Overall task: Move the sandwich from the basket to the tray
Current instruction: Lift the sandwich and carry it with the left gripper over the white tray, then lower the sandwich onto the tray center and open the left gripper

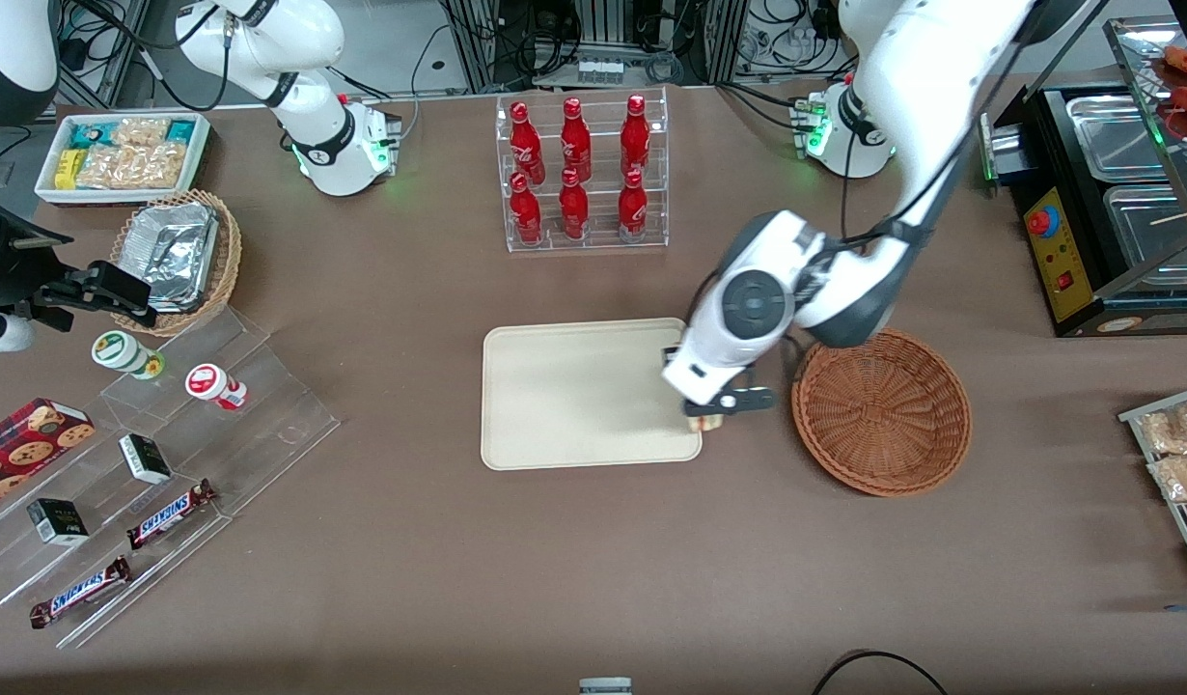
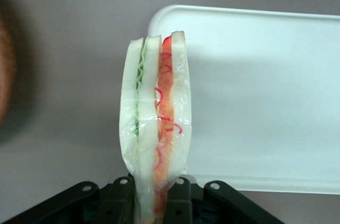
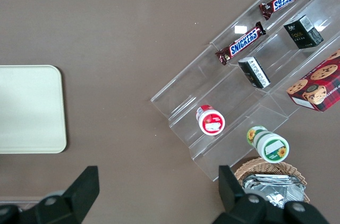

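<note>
The sandwich [image 2: 155,123] is a plastic-wrapped wedge of white bread with red, pink and green filling, and my left gripper [image 2: 155,203] is shut on its end. In the front view the gripper [image 1: 711,413] hangs over the edge of the cream tray [image 1: 565,386] that faces the basket, and only a pale bit of the sandwich [image 1: 706,423] shows under it. The wrist view has the tray [image 2: 265,91] lying beneath and beside the held sandwich. The reddish-brown wicker basket [image 1: 883,410] stands empty beside the tray, toward the working arm's end.
A clear rack of red bottles [image 1: 582,174] stands farther from the front camera than the tray. Toward the parked arm's end are clear step shelves with snacks [image 1: 159,463], a tan basket of foil trays [image 1: 179,256] and a white bin of packets [image 1: 121,154]. A black food warmer [image 1: 1115,193] stands at the working arm's end.
</note>
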